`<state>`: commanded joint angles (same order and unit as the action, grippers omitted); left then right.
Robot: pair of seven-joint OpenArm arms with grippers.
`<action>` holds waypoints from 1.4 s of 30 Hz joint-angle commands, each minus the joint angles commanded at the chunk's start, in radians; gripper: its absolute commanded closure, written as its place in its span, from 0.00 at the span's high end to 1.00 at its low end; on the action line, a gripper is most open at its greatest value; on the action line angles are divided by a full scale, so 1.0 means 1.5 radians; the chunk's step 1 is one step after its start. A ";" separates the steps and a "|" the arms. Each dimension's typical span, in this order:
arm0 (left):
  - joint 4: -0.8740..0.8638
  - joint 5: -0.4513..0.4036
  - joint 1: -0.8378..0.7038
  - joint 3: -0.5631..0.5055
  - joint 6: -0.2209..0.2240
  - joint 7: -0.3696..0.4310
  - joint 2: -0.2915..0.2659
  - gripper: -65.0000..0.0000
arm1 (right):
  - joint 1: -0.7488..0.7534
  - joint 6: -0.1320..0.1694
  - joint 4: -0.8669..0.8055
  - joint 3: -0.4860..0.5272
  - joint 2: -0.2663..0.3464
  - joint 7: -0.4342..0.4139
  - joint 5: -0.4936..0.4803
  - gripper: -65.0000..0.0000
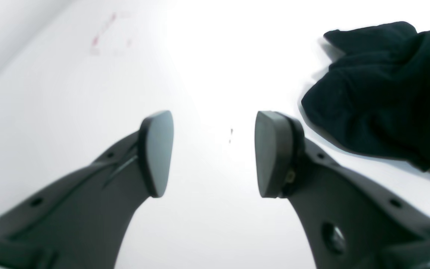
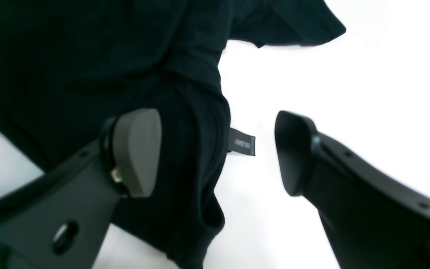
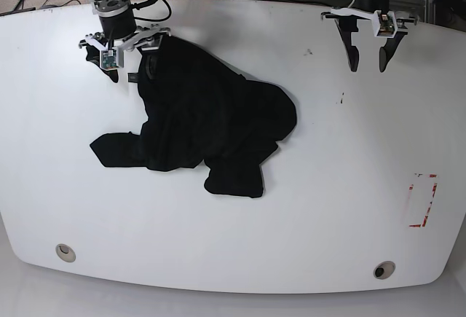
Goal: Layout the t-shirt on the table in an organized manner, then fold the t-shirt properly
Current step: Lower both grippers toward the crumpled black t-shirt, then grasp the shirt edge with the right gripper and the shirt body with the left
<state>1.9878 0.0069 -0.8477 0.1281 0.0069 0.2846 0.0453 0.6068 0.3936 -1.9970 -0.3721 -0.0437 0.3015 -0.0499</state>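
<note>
The black t-shirt lies crumpled left of centre on the white table. My right gripper stands open at the shirt's far left corner. In the right wrist view it straddles the fabric edge: one finger is over the cloth, the other over bare table. The grey label sticks out between them. My left gripper hangs open at the far right over bare table. In the left wrist view nothing sits between its fingers, and the t-shirt lies off to the right.
A red tape rectangle marks the table's right side, faintly seen as red tape in the left wrist view. Two metal-ringed holes sit near the front edge. Small dark scuffs lie near the left gripper.
</note>
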 joint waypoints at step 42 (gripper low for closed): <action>-0.004 -0.013 0.240 -0.149 -0.002 -0.358 0.000 0.65 | -0.038 0.071 0.126 -0.025 -0.038 0.031 -0.001 0.00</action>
<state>1.9816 -0.0130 -0.4872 -0.0959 0.0038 -0.2524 0.0453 0.5501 0.4994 -1.8082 -0.4089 -0.1005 0.3475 -0.0514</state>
